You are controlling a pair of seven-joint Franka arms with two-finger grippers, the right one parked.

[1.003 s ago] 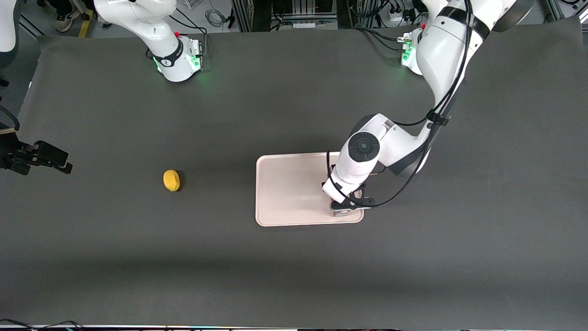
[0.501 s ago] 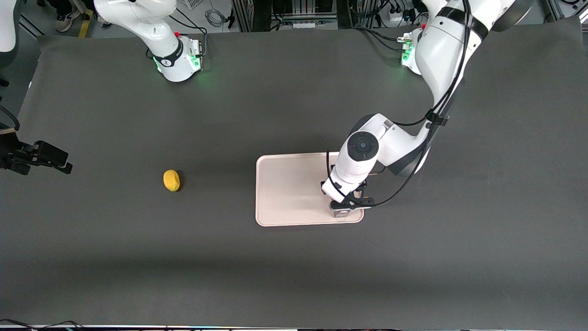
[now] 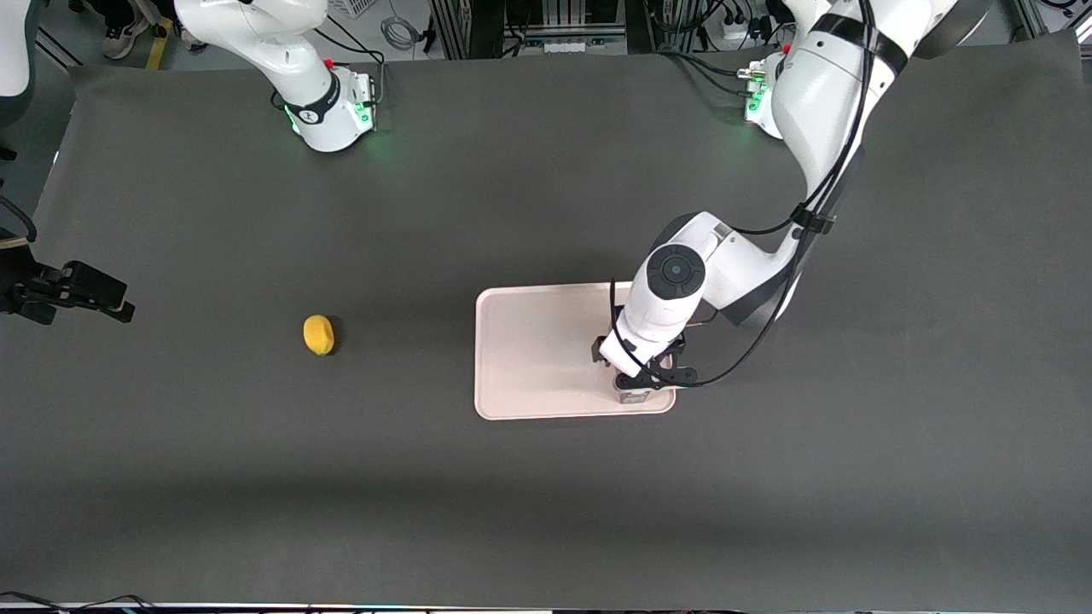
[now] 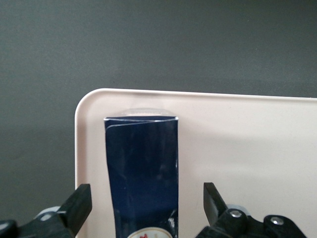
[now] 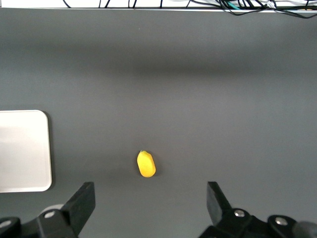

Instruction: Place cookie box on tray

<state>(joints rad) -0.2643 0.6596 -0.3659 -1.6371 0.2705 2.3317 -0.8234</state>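
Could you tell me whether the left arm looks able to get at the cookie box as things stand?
Probably yes: the tool hangs open right over the cookie box, a finger on each side and apart from it, on the tray, nothing in between.

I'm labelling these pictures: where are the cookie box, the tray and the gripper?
cookie box (image 4: 142, 173): left wrist view, navy face.
tray (image 3: 537, 350): front view, bare floor.
gripper (image 4: 146, 210): left wrist view, midway between open fingertips, straddling the box.
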